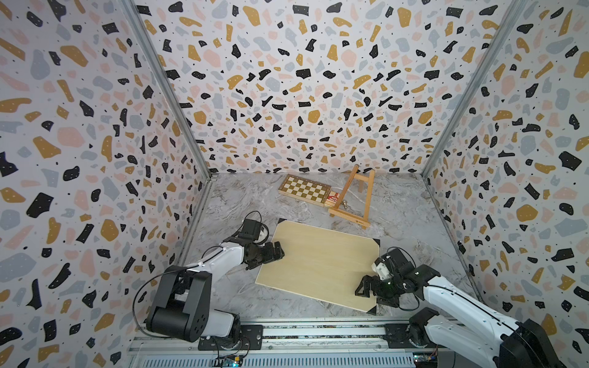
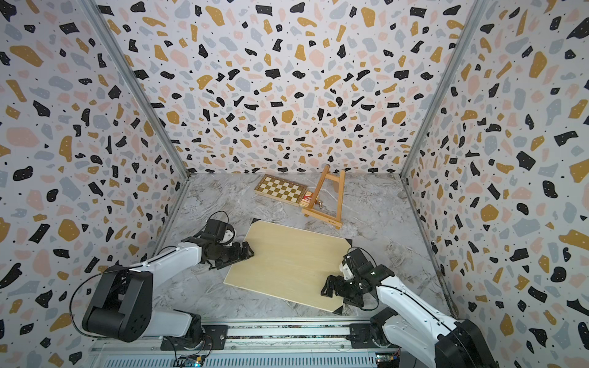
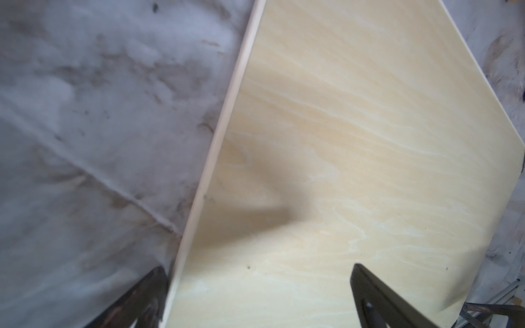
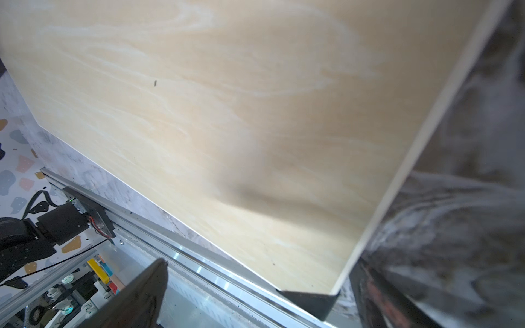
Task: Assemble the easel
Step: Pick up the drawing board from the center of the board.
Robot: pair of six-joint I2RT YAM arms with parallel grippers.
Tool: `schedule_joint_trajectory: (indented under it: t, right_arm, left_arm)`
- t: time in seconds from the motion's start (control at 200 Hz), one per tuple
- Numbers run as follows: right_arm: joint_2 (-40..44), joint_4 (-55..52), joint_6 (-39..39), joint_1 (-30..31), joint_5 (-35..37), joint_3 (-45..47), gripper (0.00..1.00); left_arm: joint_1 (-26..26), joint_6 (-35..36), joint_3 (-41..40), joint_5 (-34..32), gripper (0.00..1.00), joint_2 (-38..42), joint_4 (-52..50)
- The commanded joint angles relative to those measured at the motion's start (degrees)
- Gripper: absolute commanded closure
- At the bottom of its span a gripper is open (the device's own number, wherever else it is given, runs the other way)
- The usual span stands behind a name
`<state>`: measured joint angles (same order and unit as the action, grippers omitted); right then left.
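Far back on the marbled table (image 1: 229,204), well apart from both arms: the easel (image 1: 349,218), lying down rather than standing, ledge bar toward the robot, 2 side slats narrowing toward the back wall; just left of it, a small red box (image 1: 333,198) and a checkered chessboard (image 1: 304,190); nearer the robot, a large pale board (image 1: 318,264) with black corners, flat and askew.

At the board's left edge, the left gripper (image 1: 276,251): jaws spread wide, grasping nothing; in the left wrist view, 1 finger (image 3: 147,292) over the table, the other over the board; contact with the board impossible to judge.

At the board's near right corner, the right gripper (image 1: 362,286): likewise released and empty; in the right wrist view, 1 finger (image 4: 147,289) out past the near edge above the rail (image 4: 199,264), the other beside the right edge, with the black corner cap (image 4: 309,301) between.
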<state>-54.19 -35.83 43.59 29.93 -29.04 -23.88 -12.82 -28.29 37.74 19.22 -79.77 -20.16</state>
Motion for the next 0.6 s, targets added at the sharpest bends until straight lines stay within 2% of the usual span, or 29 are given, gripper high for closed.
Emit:
schedule_joint_trajectory:
  t: [0.0,0.19,0.345,0.46,0.596]
  right_arm:
    - [1.7,2.7,-0.7,-0.6,-9.3,0.4,0.0]
    - [8.3,6.8,-2.9,-3.9,-18.8,-1.2,0.0]
    - [10.6,6.4,-3.9,-4.6,-20.8,1.6,0.0]
    - [8.9,2.0,-6.6,-4.7,-14.9,1.7,0.0]
    - [7.2,1.3,-6.3,-4.2,-14.6,2.4,0.0]
  left_arm:
    - [-1.0,-3.5,-4.1,6.7,0.0,0.4,-5.8]
    - [-1.0,-6.3,-6.0,4.0,0.01,4.5,-6.8]
    - [-1.0,-8.0,-7.7,2.5,0.01,6.3,-7.2]
    - [-1.0,-9.8,-9.3,1.8,0.01,8.0,-6.6]
    - [-1.0,-10.5,-9.8,0.7,0.01,9.1,-7.1]
